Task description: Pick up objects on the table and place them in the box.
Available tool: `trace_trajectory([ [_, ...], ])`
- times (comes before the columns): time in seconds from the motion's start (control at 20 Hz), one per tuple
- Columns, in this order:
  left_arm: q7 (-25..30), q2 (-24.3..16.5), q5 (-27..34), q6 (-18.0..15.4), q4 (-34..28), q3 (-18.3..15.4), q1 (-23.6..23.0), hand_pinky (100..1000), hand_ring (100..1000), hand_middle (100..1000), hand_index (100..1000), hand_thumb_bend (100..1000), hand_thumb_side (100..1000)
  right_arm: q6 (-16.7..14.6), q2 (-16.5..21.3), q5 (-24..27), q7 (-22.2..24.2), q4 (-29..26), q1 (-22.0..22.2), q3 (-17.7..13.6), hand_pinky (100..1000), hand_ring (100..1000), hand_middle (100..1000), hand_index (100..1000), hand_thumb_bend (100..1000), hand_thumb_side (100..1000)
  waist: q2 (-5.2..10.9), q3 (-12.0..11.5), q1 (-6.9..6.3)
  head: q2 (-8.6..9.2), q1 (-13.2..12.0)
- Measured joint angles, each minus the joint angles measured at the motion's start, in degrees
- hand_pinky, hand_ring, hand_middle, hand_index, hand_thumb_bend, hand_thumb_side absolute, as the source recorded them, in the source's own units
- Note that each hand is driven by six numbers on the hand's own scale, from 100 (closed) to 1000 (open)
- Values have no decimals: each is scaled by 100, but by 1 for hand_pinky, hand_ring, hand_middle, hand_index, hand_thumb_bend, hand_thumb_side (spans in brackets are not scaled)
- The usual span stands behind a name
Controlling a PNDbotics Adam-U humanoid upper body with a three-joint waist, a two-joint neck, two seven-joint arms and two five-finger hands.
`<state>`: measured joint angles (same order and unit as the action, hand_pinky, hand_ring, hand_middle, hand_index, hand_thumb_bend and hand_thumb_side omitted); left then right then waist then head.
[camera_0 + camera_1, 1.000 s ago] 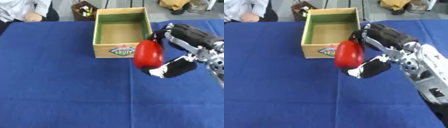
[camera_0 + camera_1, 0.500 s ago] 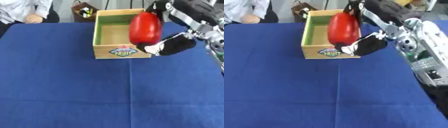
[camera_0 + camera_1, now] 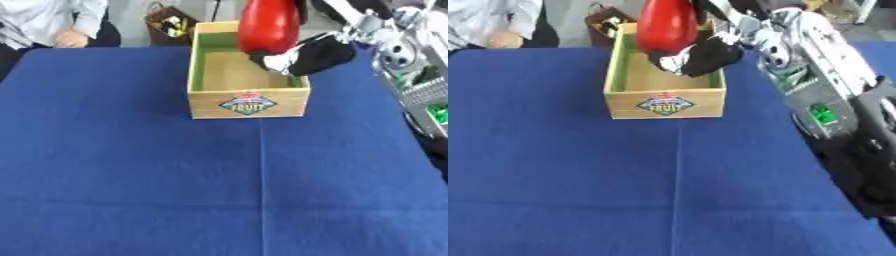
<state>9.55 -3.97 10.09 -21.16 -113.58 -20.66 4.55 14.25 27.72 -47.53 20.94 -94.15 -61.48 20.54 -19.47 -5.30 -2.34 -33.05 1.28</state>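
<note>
transit done: right hand (image 3: 317, 52), fingers clamped on red object (image 3: 269, 24) (pepper, probably), now risen above box (image 3: 248, 102); release pending.

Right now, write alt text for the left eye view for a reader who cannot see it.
The robot's right hand holds a red pepper-shaped object above the open wooden fruit box, its fingers curled round the object. The box stands at the far side of a blue tablecloth.

Blue-clothed table (image 3: 131, 175) bearing a wooden box (image 3: 248, 102)
</note>
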Motion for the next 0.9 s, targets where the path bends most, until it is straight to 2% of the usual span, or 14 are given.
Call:
trace_trajectory([
  [0.15,37,2,8,10,0,31,-4,326,358,485,775,383,675,162,-325,-231,-191,398,-329,-114,743,746,320,465,100,418,-1,-49,3,37,39],
  [0.4,82,6,23,15,0,36,-5,325,356,484,775,383,673,337,-869,-645,-470,1090,-595,-231,741,744,317,462,100,416,-41,-89,3,49,85],
  [0.9,149,50,25,28,0,66,-5,324,355,484,774,385,670,41,-1448,-1588,-942,2624,-1004,-498,715,729,324,467,100,452,-111,-155,30,94,140],
])
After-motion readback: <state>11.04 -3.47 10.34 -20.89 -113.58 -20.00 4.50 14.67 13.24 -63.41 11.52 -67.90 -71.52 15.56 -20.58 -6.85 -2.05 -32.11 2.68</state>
